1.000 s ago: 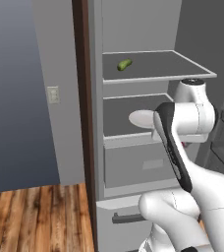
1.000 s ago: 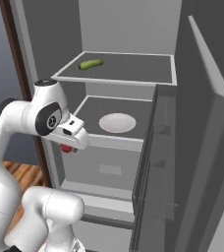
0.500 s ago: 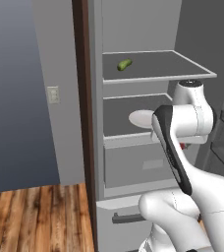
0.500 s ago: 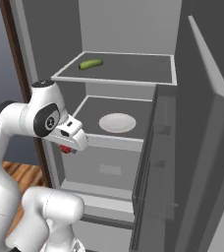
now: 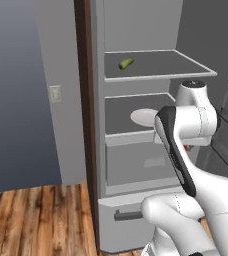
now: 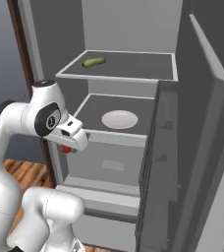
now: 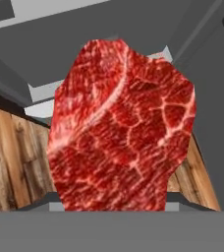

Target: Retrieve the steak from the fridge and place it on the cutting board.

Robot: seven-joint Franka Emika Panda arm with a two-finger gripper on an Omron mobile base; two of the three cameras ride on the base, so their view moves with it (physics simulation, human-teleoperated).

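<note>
- Beside the fridge point(image 5: 136, 100) front, left base view: your arm hides the gripper; red steak point(image 5: 187, 148) peeks below the wrist. Back out level.
- Right base view: steak point(image 6: 66, 148) hangs under the gripper point(image 6: 72, 143), outside the plate point(image 6: 119, 119) shelf. Clear the door.
- Hand view: jaws clamp the steak point(image 7: 121, 128); maintain grip.

Steak point(image 7: 121, 130): marbled red slab, upright, centre frame. Fridge point(image 6: 128, 64): light grey, door open, shelves across upper centre of frame.
</note>
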